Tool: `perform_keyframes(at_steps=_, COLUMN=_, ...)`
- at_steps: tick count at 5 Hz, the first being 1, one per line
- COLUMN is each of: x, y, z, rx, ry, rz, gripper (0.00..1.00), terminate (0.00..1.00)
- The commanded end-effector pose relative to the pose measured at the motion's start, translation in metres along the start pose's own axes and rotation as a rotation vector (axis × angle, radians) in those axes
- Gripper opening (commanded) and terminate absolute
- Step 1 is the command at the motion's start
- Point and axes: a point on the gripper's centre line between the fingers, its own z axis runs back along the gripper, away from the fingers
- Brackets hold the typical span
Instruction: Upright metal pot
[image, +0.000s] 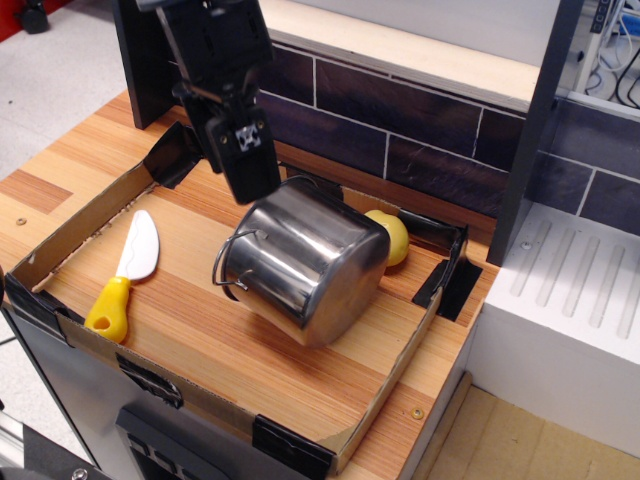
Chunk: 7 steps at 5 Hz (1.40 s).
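Pot: the pot (305, 260) is lying on its side near the middle of the tray (75, 222), its open mouth turned toward the knife side and its base toward the potato.
Handles: one wire loop (228, 268) is seen at the mouth rim, on the side away from the potato; the second loop cannot be made out.
Gripper: the gripper (255, 183) is hanging just above the pot's upper back edge, fingers pointing down; whether they are spread or closed cannot be told, as they are seen nearly edge-on, and nothing is held.
Step in hand: judged to be the approach — the pot is not yet touched.
How to do it well: the rim by the mouth is best taken, one finger inside and one outside, or the upper wall is pushed so that the pot is rolled onto its base; the smooth curved steel is likely to slip if it is pinched across the body.
Direction: the mouth should be lifted up and over toward the potato side, so that the base is swung down onto the board.
Potato: the potato (389, 236) is touching or almost touching the pot's base — it may be nudged when the pot is turned.
Knife: the knife (125, 275) lies well apart from the pot, on the mouth side, out of the way.
Risk: the pot may roll toward the tray's front wall if it is released before it stands flat.
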Motion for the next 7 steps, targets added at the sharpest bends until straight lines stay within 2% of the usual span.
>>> perform_keyframes(at_steps=1, x=-0.002, y=-0.009, z=-0.004, rx=0.005, ry=0.009, rz=-0.070, gripper=1.00, terminate=0.00)
perform_keyframes(at_steps=4, x=-0.005, y=-0.017, z=-0.024, rx=-0.020, ry=0.050, rz=-0.103, gripper=1.00, terminate=0.00)
perform_keyframes(at_steps=6, x=-0.007, y=-0.020, z=-0.033, rx=-0.034, ry=0.055, rz=-0.125, gripper=1.00, terminate=0.00)
perform_keyframes(at_steps=7, x=-0.010, y=-0.022, z=-0.032, rx=-0.043, ry=0.054, rz=-0.122, gripper=0.00, terminate=0.00)
